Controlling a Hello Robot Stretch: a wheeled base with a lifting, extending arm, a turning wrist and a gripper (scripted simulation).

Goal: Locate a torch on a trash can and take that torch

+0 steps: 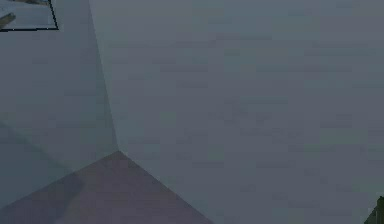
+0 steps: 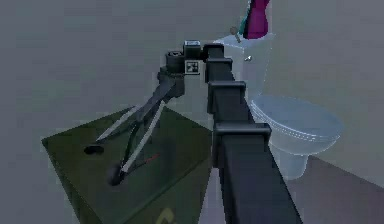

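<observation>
**Gripper Laid Across Green Bin Beside Toilet**

In the arm side view, the arm (image 2: 235, 150) is seen as a dark square bar rising from the bottom edge. At its far end 2 white squares (image 2: 190, 68) with black marks are carried. Left of them the gripper (image 2: 108, 160) is set, its 2 thin fingers (image 2: 138, 142) slanting down toward the picture's left. The fingers are seen across the flat top of a green bin (image 2: 75, 190), a dark olive box at the picture's lower left.

A small dark object (image 2: 93, 150) is seen on the bin's top, near the fingertips. It is too small to be named a torch with certainty. Whether it is touched by the fingers cannot be told. Whether anything is held by the gripper cannot be told either, since the bin's top lies right behind the fingers.

To the picture's right of the bin a white toilet (image 2: 295, 130) is placed, with its cistern (image 2: 240, 55) beyond the arm's far end. A magenta object (image 2: 260, 18) is stood on the cistern.

In the forward view, 2 grey walls (image 1: 230, 100) are joined in a corner above a patch of brownish floor (image 1: 120, 195). A framed picture (image 1: 25, 15) is hung at the upper left.
</observation>
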